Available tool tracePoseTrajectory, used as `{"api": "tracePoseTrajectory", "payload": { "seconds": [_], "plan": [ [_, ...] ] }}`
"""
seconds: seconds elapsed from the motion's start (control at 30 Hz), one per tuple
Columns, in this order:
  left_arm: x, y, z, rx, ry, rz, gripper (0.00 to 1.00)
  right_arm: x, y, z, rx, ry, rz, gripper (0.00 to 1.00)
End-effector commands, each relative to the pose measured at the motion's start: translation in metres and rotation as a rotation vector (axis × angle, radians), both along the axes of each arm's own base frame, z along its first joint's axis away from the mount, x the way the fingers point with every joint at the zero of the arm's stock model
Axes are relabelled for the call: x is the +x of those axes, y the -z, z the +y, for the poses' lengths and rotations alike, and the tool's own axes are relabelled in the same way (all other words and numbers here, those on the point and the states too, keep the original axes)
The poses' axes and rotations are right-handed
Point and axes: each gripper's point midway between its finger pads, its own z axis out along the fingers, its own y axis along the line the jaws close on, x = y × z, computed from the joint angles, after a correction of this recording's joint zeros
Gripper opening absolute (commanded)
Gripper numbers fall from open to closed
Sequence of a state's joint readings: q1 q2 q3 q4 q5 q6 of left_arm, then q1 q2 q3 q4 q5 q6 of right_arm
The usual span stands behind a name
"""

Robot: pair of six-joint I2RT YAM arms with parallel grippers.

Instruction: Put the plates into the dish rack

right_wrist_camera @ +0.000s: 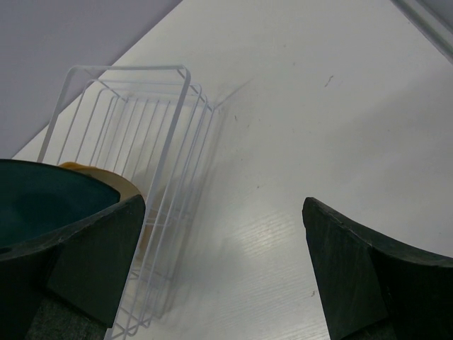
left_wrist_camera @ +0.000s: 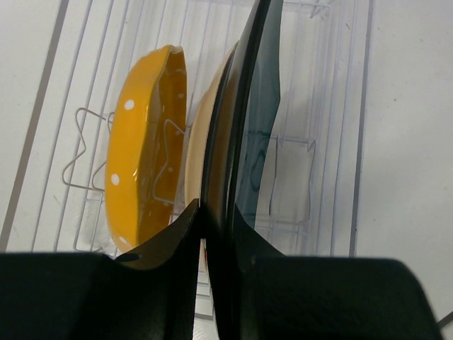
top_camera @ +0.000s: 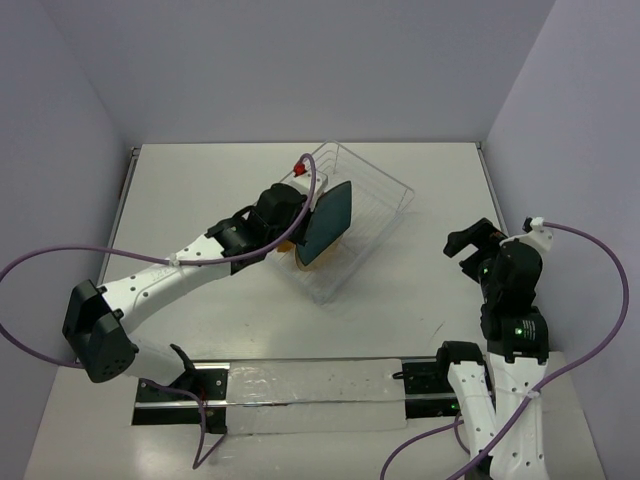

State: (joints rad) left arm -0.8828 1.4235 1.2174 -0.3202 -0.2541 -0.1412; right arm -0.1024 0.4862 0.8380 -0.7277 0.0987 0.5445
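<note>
While left gripper pinches teal plate by rim, plate stands on edge inside rack, tight beside beige plate, orange plate just beyond. Advice: settle rim between prongs, hold vertical, release slowly, avoid nudging neighbours. Right gripper idles, jaws wide, empty.

In the white wire dish rack, the dotted orange plate, beige plate and teal plate stand on edge, side by side.
</note>
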Motion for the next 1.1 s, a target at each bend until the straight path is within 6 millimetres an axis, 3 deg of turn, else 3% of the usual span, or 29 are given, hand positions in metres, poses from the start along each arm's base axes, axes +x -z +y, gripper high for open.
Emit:
{"api": "tracePoseTrajectory", "payload": {
  "seconds": [0.0, 0.27, 0.43, 0.8, 1.07],
  "plan": [
    [0.014, -0.073, -0.024, -0.266, -0.005, -0.15, 0.0, 0.005, -0.001, -0.001, 0.003, 0.012, -0.018, 1.0],
    [0.023, -0.049, -0.029, -0.28, -0.083, -0.079, 0.0, 0.005, 0.006, -0.005, 0.014, 0.04, -0.002, 1.0],
    [0.016, -0.039, -0.025, -0.309, -0.085, -0.074, 0.0, 0.007, 0.01, -0.005, 0.017, 0.038, 0.012, 1.0],
    [0.011, -0.016, -0.014, -0.172, -0.243, -0.167, 0.0, 0.012, 0.012, -0.003, 0.028, 0.031, 0.014, 1.0],
    [0.001, -0.02, -0.012, -0.247, -0.284, -0.187, 0.0, 0.012, 0.012, -0.003, 0.031, 0.034, 0.007, 1.0]
  ]
}}
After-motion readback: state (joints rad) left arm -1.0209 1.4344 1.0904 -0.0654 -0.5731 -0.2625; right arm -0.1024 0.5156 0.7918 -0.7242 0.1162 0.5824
